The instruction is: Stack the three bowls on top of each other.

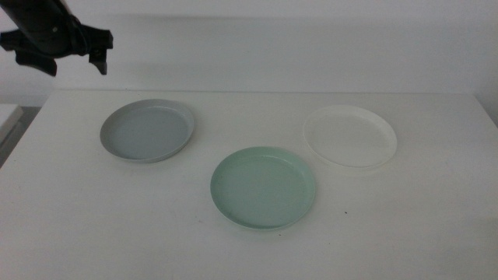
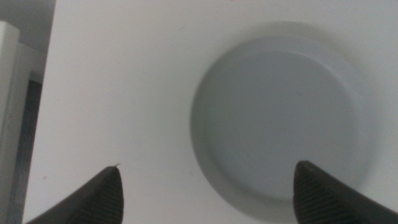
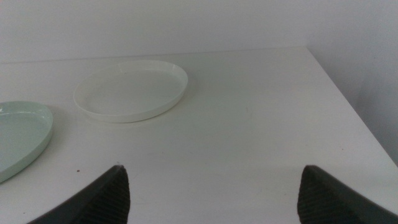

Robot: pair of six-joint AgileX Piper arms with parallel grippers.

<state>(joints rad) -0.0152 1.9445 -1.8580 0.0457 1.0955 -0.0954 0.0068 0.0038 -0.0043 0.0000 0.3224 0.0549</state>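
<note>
Nothing is stacked yet. The green bowl [image 1: 264, 187] sits nearest the worktop's [image 1: 78, 225] front edge, the white bowl [image 1: 350, 136] toward the right edge. The left gripper [image 1: 75, 54], jaws apart, hovers above the grey-blue bowl [image 1: 147, 130] near the back-left corner; next it probably must descend onto a rim. The right gripper [image 3: 211, 190] waits, jaws apart.

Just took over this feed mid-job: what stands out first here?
Three shallow bowls lie apart on the white table: grey-blue bowl left, mint green bowl nearest, white bowl right. The left gripper hangs open high above the grey-blue one; nothing is stacked.
</note>
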